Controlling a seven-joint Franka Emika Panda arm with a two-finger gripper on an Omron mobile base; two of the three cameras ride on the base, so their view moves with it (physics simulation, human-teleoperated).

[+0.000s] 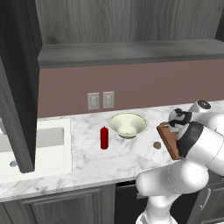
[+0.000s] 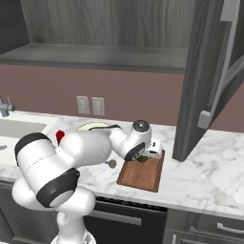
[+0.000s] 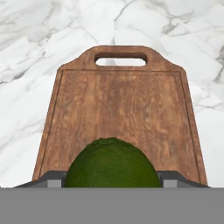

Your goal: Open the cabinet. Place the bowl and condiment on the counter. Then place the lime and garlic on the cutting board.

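Lime: one, over cutting board; one garlic beside.

Cutting board matt wood grain; lime rough, pebbly; counter glossy marble.

white sink at counter's left, faucet, two wall outlets on mauve backsplash
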